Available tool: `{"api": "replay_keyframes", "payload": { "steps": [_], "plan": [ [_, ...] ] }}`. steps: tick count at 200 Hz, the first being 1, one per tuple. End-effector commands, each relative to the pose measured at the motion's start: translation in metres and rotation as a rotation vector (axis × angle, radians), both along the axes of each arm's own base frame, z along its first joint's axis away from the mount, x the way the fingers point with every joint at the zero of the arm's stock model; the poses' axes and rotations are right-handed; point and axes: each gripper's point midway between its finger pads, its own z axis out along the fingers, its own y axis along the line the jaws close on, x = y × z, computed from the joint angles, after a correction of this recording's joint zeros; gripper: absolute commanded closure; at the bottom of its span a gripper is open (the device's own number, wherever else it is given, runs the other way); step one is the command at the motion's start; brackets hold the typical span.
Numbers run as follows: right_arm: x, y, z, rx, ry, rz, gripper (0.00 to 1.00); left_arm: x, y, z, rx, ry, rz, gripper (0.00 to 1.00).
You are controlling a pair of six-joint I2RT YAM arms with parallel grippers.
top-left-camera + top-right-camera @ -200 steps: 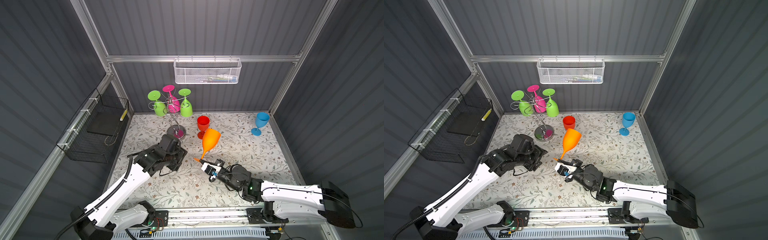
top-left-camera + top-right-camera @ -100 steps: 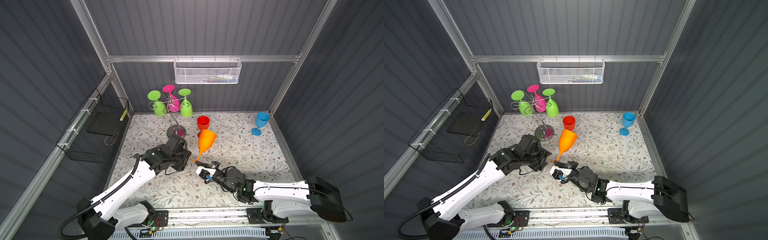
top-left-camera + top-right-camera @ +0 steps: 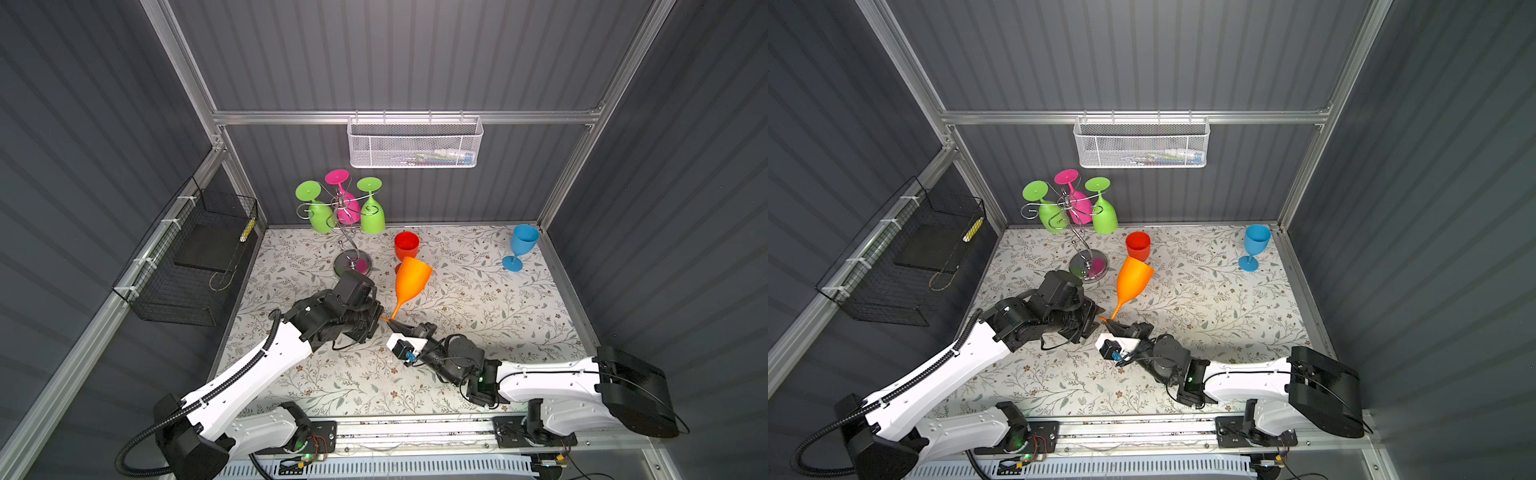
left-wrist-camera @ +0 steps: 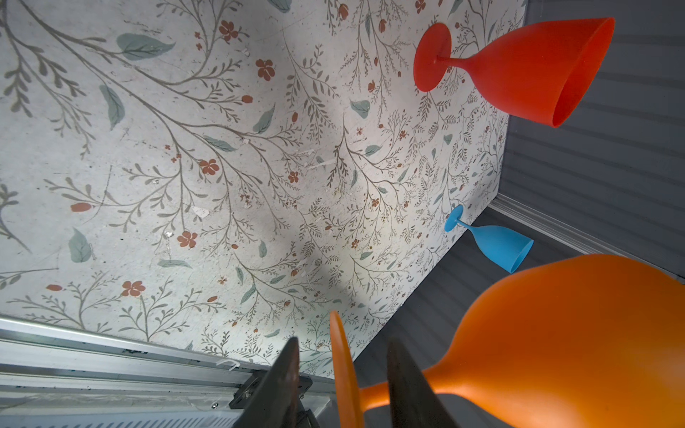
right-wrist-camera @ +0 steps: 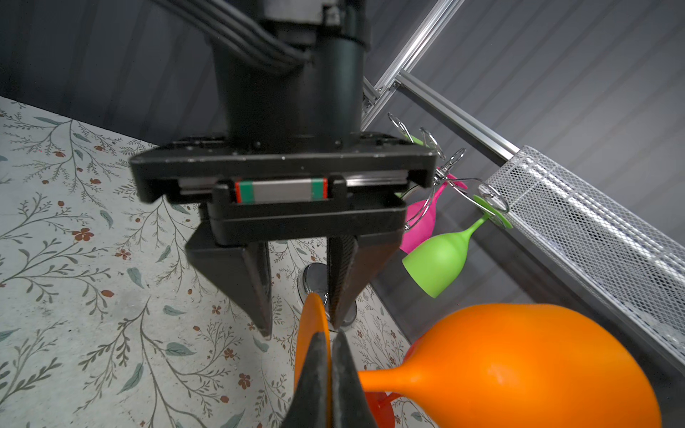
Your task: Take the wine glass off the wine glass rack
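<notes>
**Orange glass off the rack, two pincers at its foot**

The orange wine glass point(image 3: 412, 277) is hanging tilted above the tabletop point(image 3: 478, 299). It is off the wine glass rack point(image 3: 345, 262) and near the rack's round base. The right pincer point(image 5: 329, 341) is pinching the rim of the glass's round foot, pressed together on it. The left pincer point(image 4: 343, 344) is straddling that same foot, fingers spread either side with a gap showing. Print inside the white mesh basket point(image 3: 374, 153) is showing too small to read.

Six wine glasses point(image 3: 411, 278) (two of them green point(image 3: 371, 216)), one wine glass rack point(image 3: 343, 263), two baskets point(image 3: 413, 147), two robot arms point(image 3: 266, 365).
</notes>
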Motion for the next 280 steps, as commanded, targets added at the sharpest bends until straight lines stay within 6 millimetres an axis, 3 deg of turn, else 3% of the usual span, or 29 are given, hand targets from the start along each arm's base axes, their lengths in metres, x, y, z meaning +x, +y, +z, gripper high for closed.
{"api": "replay_keyframes", "payload": {
  "steps": [1,72,125,192,244,272,280],
  "plan": [
    [0.0,-0.001,0.012,0.038,-0.033,-0.011,1.0,0.003,-0.002,0.001,-0.003,0.001,0.019,0.62],
    [0.001,0.002,0.009,0.027,-0.034,-0.015,1.0,0.004,-0.004,0.0,-0.032,-0.012,0.036,0.66],
    [0.001,0.002,0.008,0.027,-0.03,-0.016,1.0,0.003,-0.002,-0.006,-0.034,-0.005,0.052,0.86],
    [0.002,0.004,0.007,0.036,-0.025,-0.023,1.0,0.002,0.004,-0.006,-0.045,-0.014,0.081,0.99],
    [-0.006,-0.012,0.023,0.086,-0.002,-0.033,0.5,0.007,0.006,0.0,-0.065,-0.084,0.088,1.0],
    [-0.012,-0.036,0.027,0.102,0.069,-0.061,0.37,0.012,0.009,0.004,-0.069,-0.154,0.084,1.0],
    [-0.013,-0.049,0.038,0.138,0.096,-0.072,0.36,0.014,0.009,0.005,-0.075,-0.176,0.079,1.0]
  ]
}}
